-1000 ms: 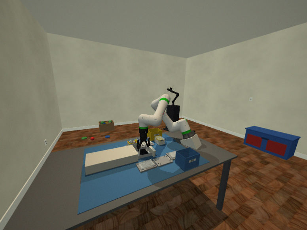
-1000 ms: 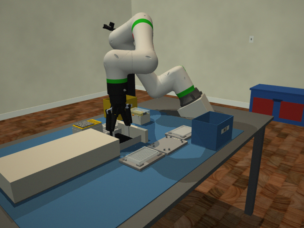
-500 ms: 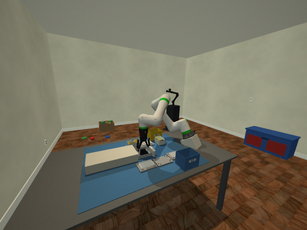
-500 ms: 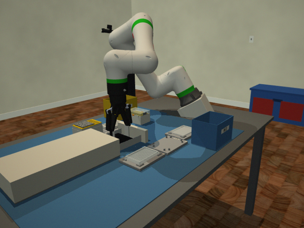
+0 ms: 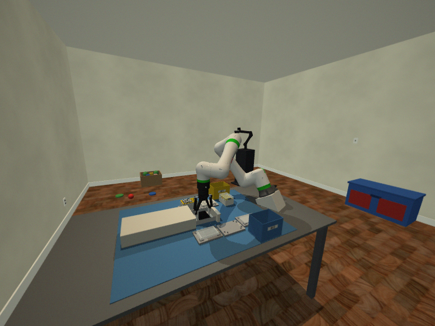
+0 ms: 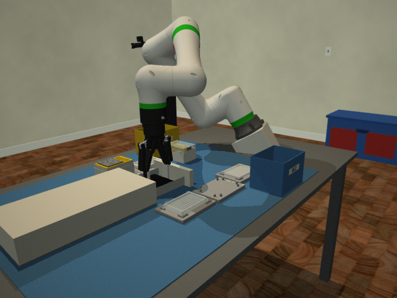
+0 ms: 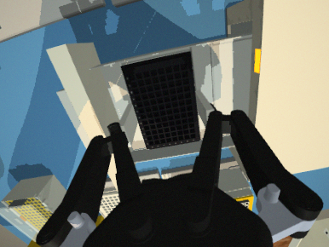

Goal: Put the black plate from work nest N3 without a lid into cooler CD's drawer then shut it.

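Observation:
The black plate (image 7: 164, 100) is a dark grid of wells, right way up and level. My gripper (image 7: 164, 106) is open around it across its narrow width, near one end. It lies low inside the open drawer (image 6: 173, 176) of the cooler CD (image 6: 73, 205), close to the housing's front. I cannot tell whether it touches the drawer's floor. The gripper (image 6: 153, 170) points straight down over the drawer, which shows in the top view (image 5: 208, 215). An amber lamp (image 7: 257, 60) glows on the housing's front.
In front of the drawer are three nests: one with a clear plate (image 6: 185, 203), an empty one (image 6: 219, 189), and one with a lidded plate (image 6: 234, 172). A blue bin (image 6: 277, 168) stands to the right. A yellow bin (image 6: 157, 132) and tip boxes (image 6: 110, 163) lie behind.

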